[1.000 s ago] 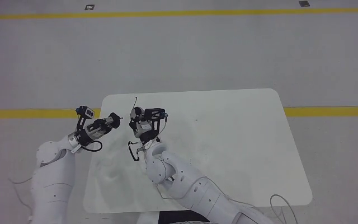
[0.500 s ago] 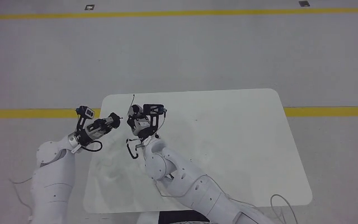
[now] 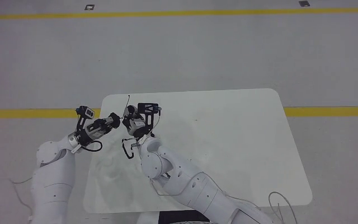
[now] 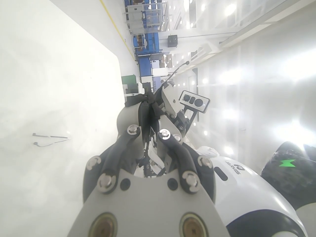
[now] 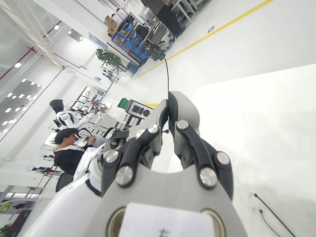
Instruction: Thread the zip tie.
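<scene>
From above, the two arms meet over the far-left corner of the table (image 3: 235,140). The left gripper (image 3: 116,119) and right gripper (image 3: 128,119) sit tip to tip, almost touching, and the zip tie (image 3: 128,101) sticks up as a thin black line out of the right one. In the left wrist view, the left gripper's fingers (image 4: 138,109) are drawn together. I cannot tell whether anything is pinched between them. Just beyond them stands the right gripper, with the tie's free end curving away in open air and nothing passed through it. Two loose ties (image 4: 50,139) lie flat on the table well off to the side. In the right wrist view, the right gripper's fingers (image 5: 176,104) are clamped tight on the strap, which rises straight out past the tips to its small head. To my eye the tie is picked up and presented, but the threading itself is not yet done: the ends must be brought together and fed through.
</scene>
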